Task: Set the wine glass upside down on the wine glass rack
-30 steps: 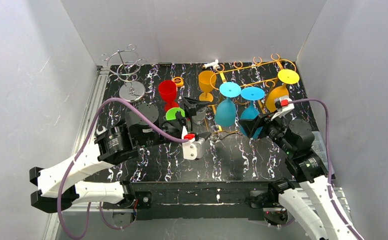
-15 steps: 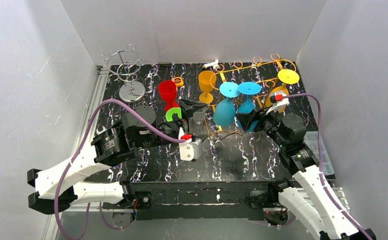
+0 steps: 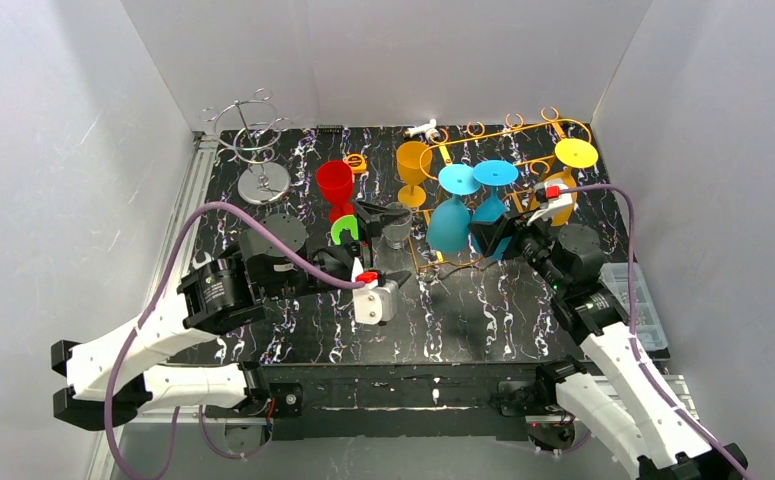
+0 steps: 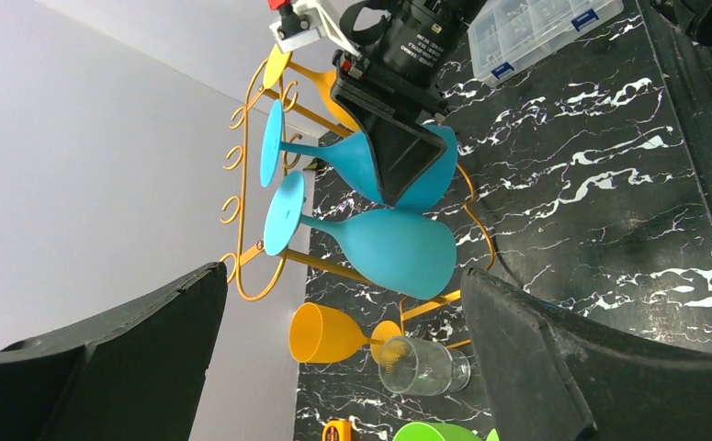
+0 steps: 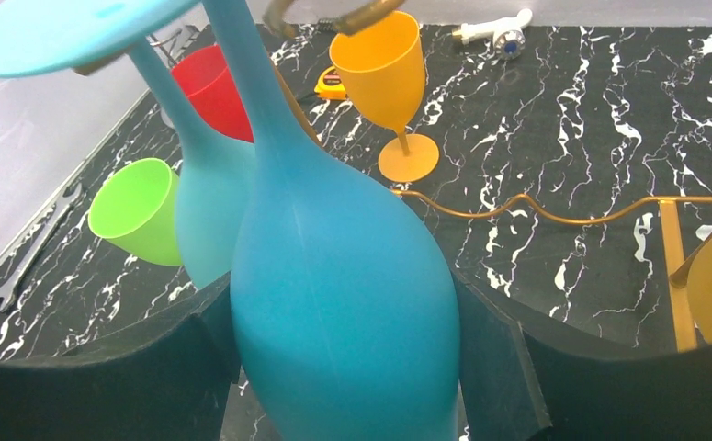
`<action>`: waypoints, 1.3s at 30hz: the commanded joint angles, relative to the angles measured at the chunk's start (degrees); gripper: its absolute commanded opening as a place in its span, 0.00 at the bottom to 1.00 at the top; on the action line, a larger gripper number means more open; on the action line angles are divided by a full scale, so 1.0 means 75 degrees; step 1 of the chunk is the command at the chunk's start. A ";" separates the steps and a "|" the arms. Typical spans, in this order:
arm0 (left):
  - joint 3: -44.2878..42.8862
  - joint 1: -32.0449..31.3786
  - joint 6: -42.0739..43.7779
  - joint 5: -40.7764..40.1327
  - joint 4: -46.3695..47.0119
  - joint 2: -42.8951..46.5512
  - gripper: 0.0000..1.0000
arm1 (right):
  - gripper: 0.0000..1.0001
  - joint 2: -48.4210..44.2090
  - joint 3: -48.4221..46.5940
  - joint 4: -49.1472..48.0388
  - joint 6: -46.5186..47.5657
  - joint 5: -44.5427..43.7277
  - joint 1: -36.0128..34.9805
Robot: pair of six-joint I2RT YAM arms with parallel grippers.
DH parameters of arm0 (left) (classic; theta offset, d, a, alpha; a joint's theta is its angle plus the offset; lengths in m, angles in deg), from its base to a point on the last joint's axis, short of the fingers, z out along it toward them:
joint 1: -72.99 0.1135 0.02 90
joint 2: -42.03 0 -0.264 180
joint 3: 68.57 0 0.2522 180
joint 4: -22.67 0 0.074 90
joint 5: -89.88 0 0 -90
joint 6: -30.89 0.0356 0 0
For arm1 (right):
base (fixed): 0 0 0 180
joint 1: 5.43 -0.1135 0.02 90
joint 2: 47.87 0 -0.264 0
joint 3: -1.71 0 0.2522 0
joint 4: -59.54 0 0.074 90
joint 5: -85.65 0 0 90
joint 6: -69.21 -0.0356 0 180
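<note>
Bowl of wine glass (image 5: 343,312) between right fingers (image 5: 497,367)

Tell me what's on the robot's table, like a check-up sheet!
Surface: black marbled table, no spills seen.
Job's things: gold rack holds a gripped blue glass, a free blue glass and a yellow glass, all upside down; orange glass and red glass stand upright; green glass stands upright too.
Clutter: silver stand, clear glass, parts box, wrench.
Grippers: left gripper open and empty; right gripper closed around the gripped blue glass's bowl.
Cables: left purple cable and right purple cable arch over the arms; no snag seen.
Surroundings: white walls on three sides.
</note>
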 commanded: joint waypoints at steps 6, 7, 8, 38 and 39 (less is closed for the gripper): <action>0.0110 0.0032 0.0024 0.0057 -0.0068 0.0284 0.98 | 0.40 0.0023 0.0119 -0.0609 0.0224 -0.0253 0.0027; 0.0137 0.0030 0.0028 0.0057 -0.0060 0.0297 0.98 | 0.40 0.0010 0.0121 -0.0590 0.0224 -0.0279 0.0038; 0.0155 0.0033 0.0032 0.0057 -0.0057 0.0306 0.98 | 0.40 -0.0021 0.0133 -0.0586 0.0233 -0.0284 0.0039; 0.0199 0.0030 0.0032 0.0145 -0.0127 0.0402 0.98 | 0.61 0.0353 0.0385 -0.0774 0.0445 -0.0217 0.0390; 0.0195 0.0030 0.0029 0.0139 -0.0137 0.0391 0.98 | 0.65 0.0393 0.0430 -0.0827 0.0409 -0.0221 0.0391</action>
